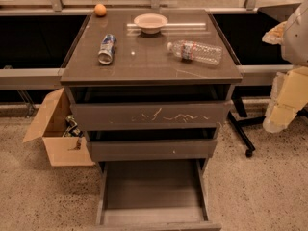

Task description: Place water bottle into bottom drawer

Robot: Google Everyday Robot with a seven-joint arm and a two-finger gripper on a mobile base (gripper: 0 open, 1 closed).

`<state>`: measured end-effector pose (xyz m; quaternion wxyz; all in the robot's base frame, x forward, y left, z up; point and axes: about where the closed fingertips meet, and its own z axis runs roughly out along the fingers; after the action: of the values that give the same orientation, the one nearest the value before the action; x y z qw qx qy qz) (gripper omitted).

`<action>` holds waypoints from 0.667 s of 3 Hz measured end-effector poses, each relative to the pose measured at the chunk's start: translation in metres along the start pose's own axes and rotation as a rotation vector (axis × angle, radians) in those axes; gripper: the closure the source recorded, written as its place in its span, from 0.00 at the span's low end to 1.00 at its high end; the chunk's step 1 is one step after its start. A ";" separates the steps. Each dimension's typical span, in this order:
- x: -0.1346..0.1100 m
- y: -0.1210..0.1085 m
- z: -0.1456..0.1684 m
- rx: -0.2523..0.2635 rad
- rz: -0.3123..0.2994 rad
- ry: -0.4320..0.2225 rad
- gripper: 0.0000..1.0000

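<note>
On the cabinet top (pixel 144 66) at 2 o'clock your bottle (pixel 195 52) lies sideways, gripper (pixel 288 97) off at 3 o'clock, open and empty, bottom drawer (pixel 153 215) at 6 o'clock open to receive it.

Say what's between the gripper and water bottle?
Only bare cabinet top beside the water bottle, then open air to the gripper off the cabinet's right side, in camera view.

water bottle (pixel 197 52): clear crinkly plastic | cabinet top (pixel 149 65): glossy, smooth | upper drawer front (pixel 120 115): matt, scratched | box (pixel 57 146), left: brown cardboard | gripper (pixel 285 102), right edge: matt cream shell
</note>
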<state>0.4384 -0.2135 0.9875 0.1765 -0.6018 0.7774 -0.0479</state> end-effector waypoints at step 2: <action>-0.010 -0.041 0.021 -0.005 0.020 -0.137 0.00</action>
<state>0.4850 -0.2125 0.9819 0.2286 -0.5961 0.7697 -0.0029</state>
